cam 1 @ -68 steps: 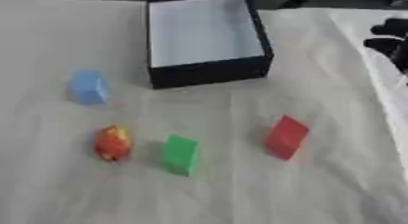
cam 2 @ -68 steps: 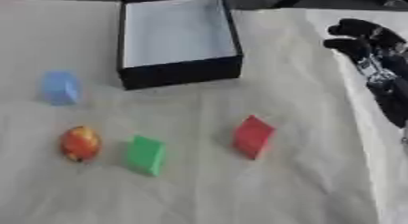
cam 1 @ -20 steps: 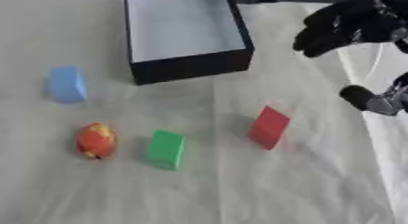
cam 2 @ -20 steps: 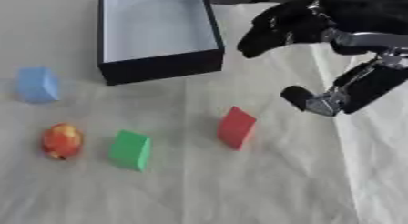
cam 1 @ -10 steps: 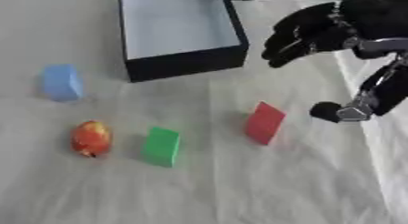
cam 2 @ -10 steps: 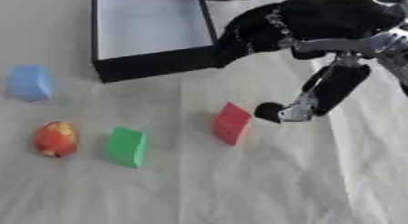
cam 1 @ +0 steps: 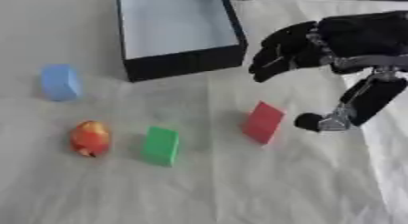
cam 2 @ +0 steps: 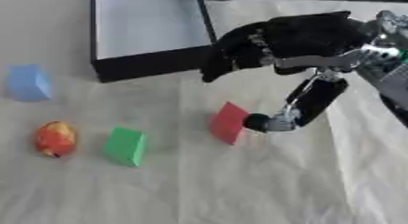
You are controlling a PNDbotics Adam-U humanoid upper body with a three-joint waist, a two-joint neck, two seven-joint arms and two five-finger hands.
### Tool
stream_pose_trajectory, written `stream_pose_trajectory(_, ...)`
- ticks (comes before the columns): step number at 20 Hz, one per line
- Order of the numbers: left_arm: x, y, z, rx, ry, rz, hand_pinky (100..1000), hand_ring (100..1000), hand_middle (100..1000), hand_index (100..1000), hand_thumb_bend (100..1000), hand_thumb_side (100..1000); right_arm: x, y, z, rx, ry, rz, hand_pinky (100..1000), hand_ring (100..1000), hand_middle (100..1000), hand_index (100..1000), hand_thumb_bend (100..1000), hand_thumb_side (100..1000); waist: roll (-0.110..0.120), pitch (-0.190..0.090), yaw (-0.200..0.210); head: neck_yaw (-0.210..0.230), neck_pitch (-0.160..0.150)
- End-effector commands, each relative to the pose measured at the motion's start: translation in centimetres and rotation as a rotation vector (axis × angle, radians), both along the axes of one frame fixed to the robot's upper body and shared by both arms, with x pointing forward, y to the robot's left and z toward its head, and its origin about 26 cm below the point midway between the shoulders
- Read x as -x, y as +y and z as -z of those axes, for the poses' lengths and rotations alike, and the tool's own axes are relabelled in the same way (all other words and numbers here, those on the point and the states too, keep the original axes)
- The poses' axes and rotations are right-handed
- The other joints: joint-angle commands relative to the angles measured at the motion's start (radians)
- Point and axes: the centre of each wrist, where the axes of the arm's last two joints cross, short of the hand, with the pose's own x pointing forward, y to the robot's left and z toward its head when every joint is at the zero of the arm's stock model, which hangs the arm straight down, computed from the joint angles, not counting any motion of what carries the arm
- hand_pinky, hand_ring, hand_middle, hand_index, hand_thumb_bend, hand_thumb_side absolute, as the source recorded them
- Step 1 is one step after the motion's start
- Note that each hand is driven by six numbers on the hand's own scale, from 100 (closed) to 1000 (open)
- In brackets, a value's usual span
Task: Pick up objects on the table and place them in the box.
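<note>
My right hand reaches in from the right, above the red block. Its fingers are spread above and behind the block, and its thumb hangs down just right of it, so the hand is open with nothing in it. The red block stands tilted on the cloth. To its left are a green block and a red-orange fruit-like object. A blue block lies further back on the left. The black box with a pale inside stands open at the back. My left hand is out of sight.
A white wrinkled cloth covers the table. Its right edge runs along the far right side.
My right hand has come in from the right and down toward the red block, its thumb now close beside it. The camera has shifted a little. The objects lie where they were.
</note>
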Motion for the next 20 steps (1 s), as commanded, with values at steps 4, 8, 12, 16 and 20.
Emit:
stream_pose_trajectory(4,0.2,0.8,-0.9,-0.042,-0.017,-0.014,936,931,678,800,100,602,-0.2,0.4,-0.5,0.398,-0.131,-0.211,919,888,865,924,304,527,-0.01,-0.039,-0.004,0.005,0.004)
stream_pose_trajectory(8,0.2,0.8,-0.8,-0.043,-0.015,-0.014,936,931,678,800,100,602,-0.6,1.0,-0.5,0.409,-0.155,-0.207,909,890,866,924,356,581,-0.009,-0.04,-0.005,0.004,0.004)
stream_pose_trajectory(12,0.2,0.8,-0.8,-0.042,-0.014,-0.013,936,931,677,800,100,603,-0.8,1.4,-0.4,0.432,-0.175,-0.195,902,894,868,924,411,630,-0.009,-0.039,-0.004,0.001,0.003)
stream_pose_trajectory(16,0.2,0.8,-0.8,-0.043,-0.013,-0.013,937,931,677,800,100,602,-1.0,1.5,-0.5,0.461,-0.199,-0.171,895,899,868,920,453,695,-0.008,-0.038,-0.004,-0.007,0.003)
stream_pose_trajectory(20,0.2,0.7,-0.7,-0.043,-0.014,-0.012,937,931,675,800,100,602,-1.1,1.6,-0.2,0.482,-0.2,-0.162,896,899,866,914,452,701,-0.007,-0.037,-0.004,-0.016,0.006)
